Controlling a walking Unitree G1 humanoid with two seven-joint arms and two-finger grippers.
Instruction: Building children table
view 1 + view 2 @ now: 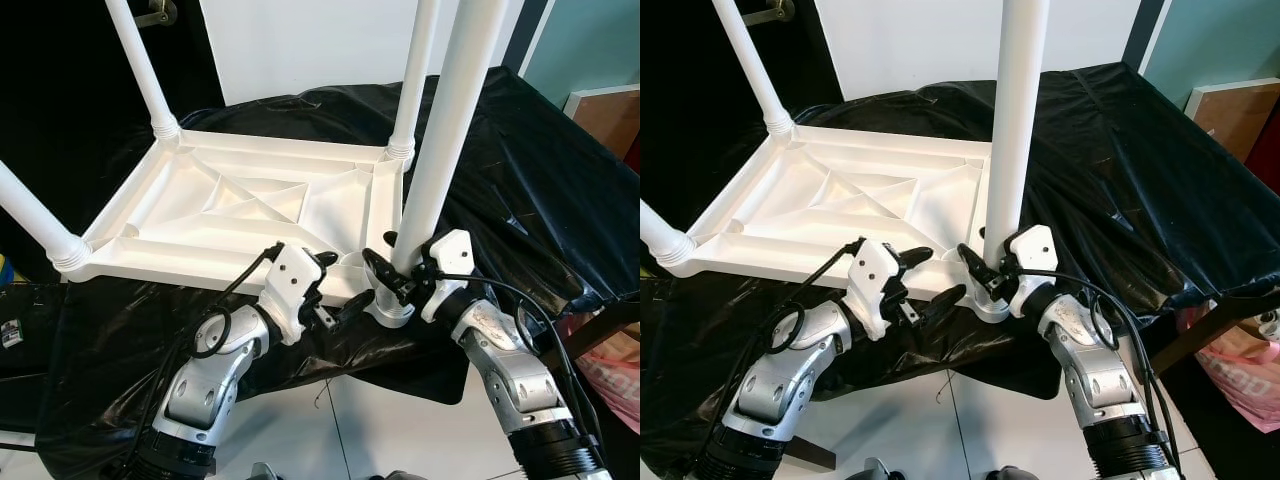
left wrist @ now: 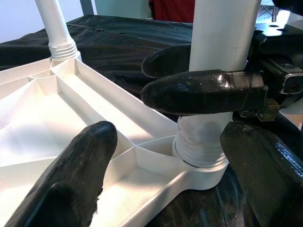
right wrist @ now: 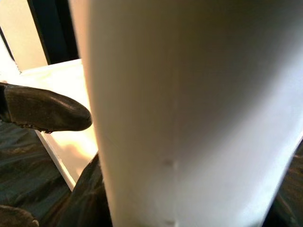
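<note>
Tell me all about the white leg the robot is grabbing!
The white table leg is a smooth, plastic-looking tube standing upright. Its ribbed bottom end sits in the near corner socket of the upside-down white tabletop, which lies on black sheeting. The right claw is shut on its lower part.

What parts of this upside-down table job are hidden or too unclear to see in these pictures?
- Tops of the table legs: cut off by the upper edge of both eye views.
- The near leg, how far it is screwed into its socket: the right gripper crosses it in the left wrist view.
- Right wrist view: the leg sits so close that it blurs and hides the table frame.
- What lies under the black cloth: covered.
</note>
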